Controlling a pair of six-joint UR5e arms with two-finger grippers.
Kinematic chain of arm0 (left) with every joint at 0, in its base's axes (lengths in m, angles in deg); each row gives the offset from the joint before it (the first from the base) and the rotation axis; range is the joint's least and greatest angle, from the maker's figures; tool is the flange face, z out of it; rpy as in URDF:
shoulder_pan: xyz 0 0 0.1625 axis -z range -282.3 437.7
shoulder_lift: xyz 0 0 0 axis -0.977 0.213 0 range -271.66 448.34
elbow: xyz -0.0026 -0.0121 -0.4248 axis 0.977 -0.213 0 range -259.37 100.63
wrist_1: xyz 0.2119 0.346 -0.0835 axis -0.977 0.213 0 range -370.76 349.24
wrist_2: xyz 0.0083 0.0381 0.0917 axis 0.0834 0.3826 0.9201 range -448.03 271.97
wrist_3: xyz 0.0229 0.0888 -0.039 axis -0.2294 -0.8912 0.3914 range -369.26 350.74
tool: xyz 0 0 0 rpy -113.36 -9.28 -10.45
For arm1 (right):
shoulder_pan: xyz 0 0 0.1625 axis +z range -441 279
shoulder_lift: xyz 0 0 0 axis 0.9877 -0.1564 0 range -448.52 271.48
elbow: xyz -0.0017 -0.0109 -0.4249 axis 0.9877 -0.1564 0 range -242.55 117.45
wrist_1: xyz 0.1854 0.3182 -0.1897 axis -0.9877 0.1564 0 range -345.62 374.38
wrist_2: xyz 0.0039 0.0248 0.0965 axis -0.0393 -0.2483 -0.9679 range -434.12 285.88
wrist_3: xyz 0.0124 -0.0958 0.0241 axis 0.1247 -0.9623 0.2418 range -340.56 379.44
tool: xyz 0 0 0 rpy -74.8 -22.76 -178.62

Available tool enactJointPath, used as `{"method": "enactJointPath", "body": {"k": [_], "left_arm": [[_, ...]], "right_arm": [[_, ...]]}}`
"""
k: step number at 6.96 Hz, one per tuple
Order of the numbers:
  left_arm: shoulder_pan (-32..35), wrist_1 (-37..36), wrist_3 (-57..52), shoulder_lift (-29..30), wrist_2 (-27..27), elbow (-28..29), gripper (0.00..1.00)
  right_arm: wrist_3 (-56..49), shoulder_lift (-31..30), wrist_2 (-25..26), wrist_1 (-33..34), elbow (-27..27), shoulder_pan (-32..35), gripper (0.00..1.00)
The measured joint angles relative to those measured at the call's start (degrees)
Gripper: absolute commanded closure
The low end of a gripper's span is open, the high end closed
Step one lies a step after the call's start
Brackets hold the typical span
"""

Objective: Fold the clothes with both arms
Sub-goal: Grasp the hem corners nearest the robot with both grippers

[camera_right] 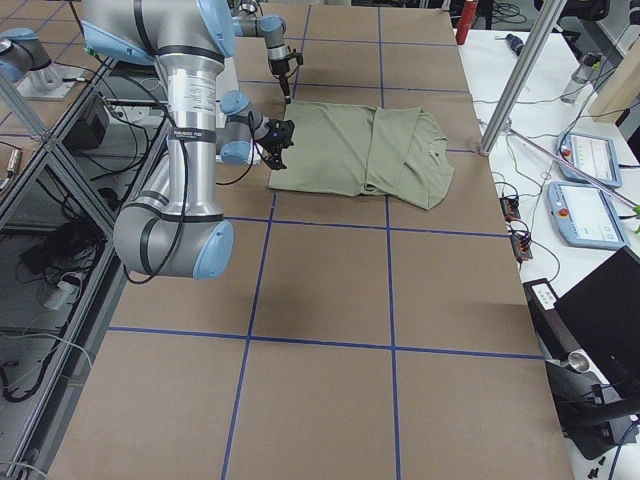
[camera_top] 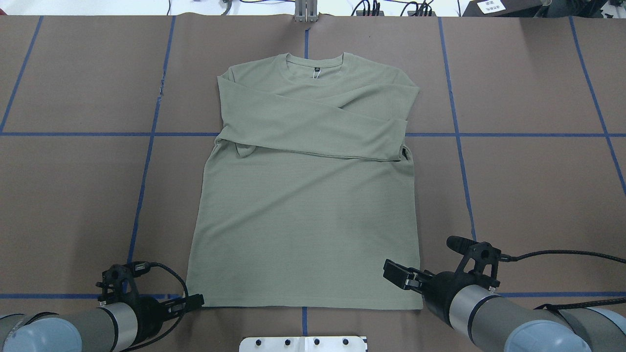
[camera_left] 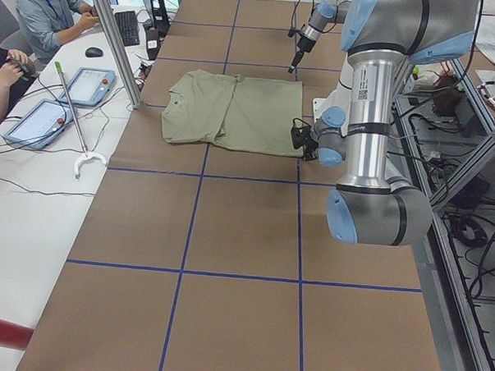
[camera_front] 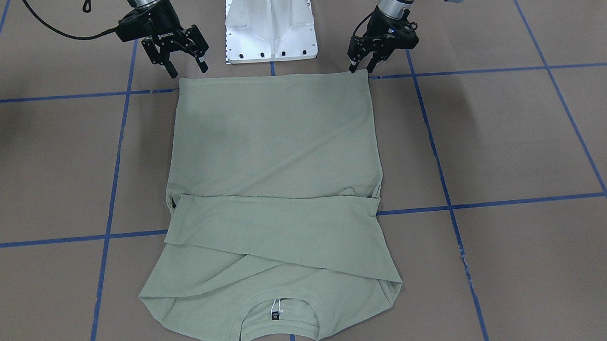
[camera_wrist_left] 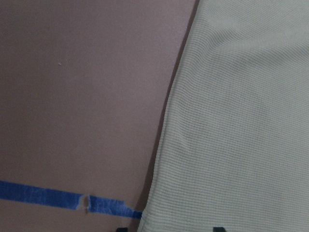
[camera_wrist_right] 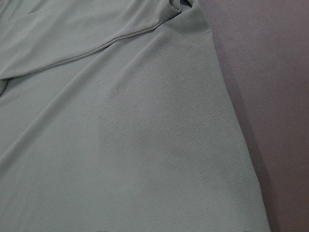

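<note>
**Hem corners lined up, but an uneven pinch is threatening the fold**

The shirt (camera_top: 303, 220) is lying flat on the worktop (camera_top: 538, 195). Its neckline (camera_top: 315, 61) is pointing away from the robot, both sleeves (camera_top: 313, 127) are lying crossed over the chest, and the hem (camera_front: 272, 77) is running just in front of the base. Judging by this layout, the step in hand is a pinch at the two hem corners, followed by a carry toward the neckline.

The main risk is coming from the two arms not sitting alike at their corners. If one is biting deeper than the other, the hem will be rising crooked and the fold landing skewed. The knit is looking thin and is lying in two layers. Jaws closing too high may be catching only the top layer and leaving the back panel behind. The crossed sleeves are resting loose, so a quick drag could be pulling them out of place.

The left arm (camera_top: 49, 332) is closing its jaws. Its wrist view is showing both tips at the frame's bottom, one over cloth and one over bare worktop, straddling the shirt's side edge and holding nothing. The right arm (camera_top: 489, 313) is carrying its jaws spread and empty, hanging at the opposite hem corner. Whether either pair is touching fabric, I cannot tell.
</note>
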Motion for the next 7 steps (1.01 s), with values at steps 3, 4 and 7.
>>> {"method": "enactJointPath", "body": {"k": [3, 4, 7], "left_arm": [[-0.10, 0.00, 0.49, 0.23, 0.22, 0.04, 1.00], [-0.10, 0.00, 0.57, 0.23, 0.27, 0.03, 1.00], [0.00, 0.02, 0.54, 0.17, 0.38, -1.54, 1.00]], "right_arm": [[0.00, 0.00, 0.38, 0.00, 0.00, -0.17, 0.04], [0.00, 0.00, 0.41, 0.00, 0.00, -0.28, 0.05], [7.79, 0.56, 1.60, 3.91, 0.11, -2.50, 0.28]]}}
